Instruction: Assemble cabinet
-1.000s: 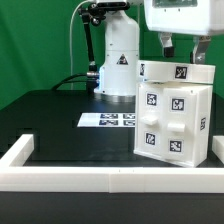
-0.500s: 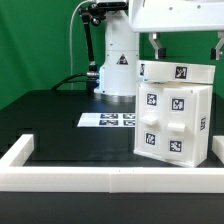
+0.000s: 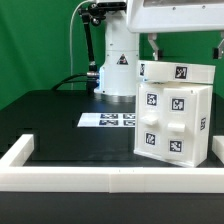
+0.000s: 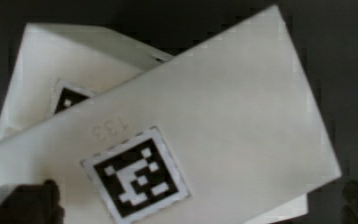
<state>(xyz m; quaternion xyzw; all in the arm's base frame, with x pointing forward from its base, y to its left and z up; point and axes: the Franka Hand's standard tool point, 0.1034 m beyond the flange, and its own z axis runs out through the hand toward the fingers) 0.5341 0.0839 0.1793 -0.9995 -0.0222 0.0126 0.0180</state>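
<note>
The two-finger gripper [image 3: 187, 50] of the arm hung above the large white plastic boxy cabinet [image 3: 172, 122]. Its jaws were spread wide with nothing between them. In the wrist view the dark fingertips [image 4: 23, 205] hung above the flat white plastic top slab [image 4: 194, 110] without touching it.

The step in hand looked like work on that top slab, which already lay across the cabinet's body. The frames did not settle whether the gripper was about to take it or to leave it. If the slab needed seating, the next move would call for a straight descent. The fingers would have to line up on two opposite edges, because the wrist view showed the slab turned somewhat askew to the body beneath.

The cabinet stood upright on the black table [image 3: 60, 125], just beside the thin flat white marker board [image 3: 107, 120], on the exterior view's right of it. Its front face carried several black-and-white square tags and a few raised white blocks. Another tag sat on the side face, and one lay on the top slab. The long low white border wall [image 3: 70, 178] ran on the camera's side of the marker board.
</note>
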